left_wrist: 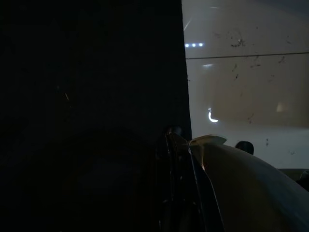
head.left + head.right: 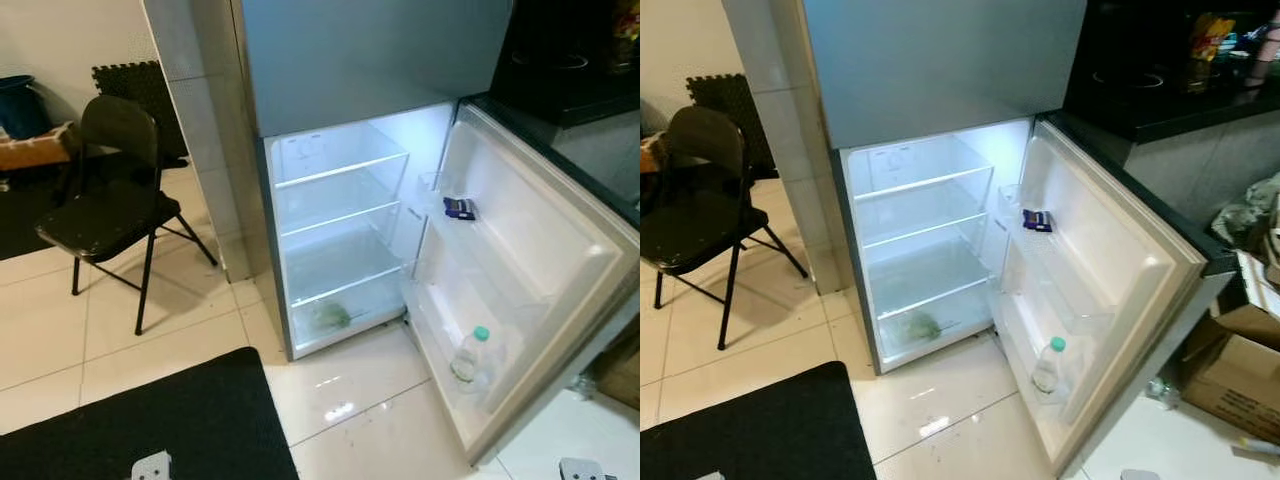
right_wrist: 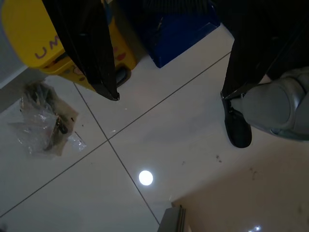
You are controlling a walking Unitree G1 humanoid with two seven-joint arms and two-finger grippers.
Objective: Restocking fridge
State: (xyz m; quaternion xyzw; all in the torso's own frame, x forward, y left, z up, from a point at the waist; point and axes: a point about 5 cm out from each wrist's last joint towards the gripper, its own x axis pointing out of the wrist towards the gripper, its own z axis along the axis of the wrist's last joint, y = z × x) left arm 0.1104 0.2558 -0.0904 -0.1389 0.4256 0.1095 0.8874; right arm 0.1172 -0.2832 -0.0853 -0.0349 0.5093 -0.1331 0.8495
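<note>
The fridge [image 2: 350, 230] is left open for loading; a bottle [image 2: 469, 355] is stored in its door. The right gripper [image 3: 169, 116] is spread, empty; the left's state cannot be told.

Open fridge [image 2: 345, 215], lit inside | glass shelves [image 2: 340, 170] bare | green item [image 2: 328, 316] on bottom level | door rack [image 2: 500, 370] holds bottle [image 2: 469, 355]; upper rack, dark packet [image 2: 459, 208] | tiled floor [image 2: 340, 390]: black mat [image 2: 150, 420], folding chair [image 2: 110, 205]

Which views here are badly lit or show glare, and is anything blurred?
Eye views: evenly lit, slightly soft; the open fridge interior glows bright, with lamp glare on the floor tiles. Left wrist view: mostly black, lit tile on one side. Right wrist view: sharp, round lamp reflection on the tile, open right end effector dark against it.
</note>
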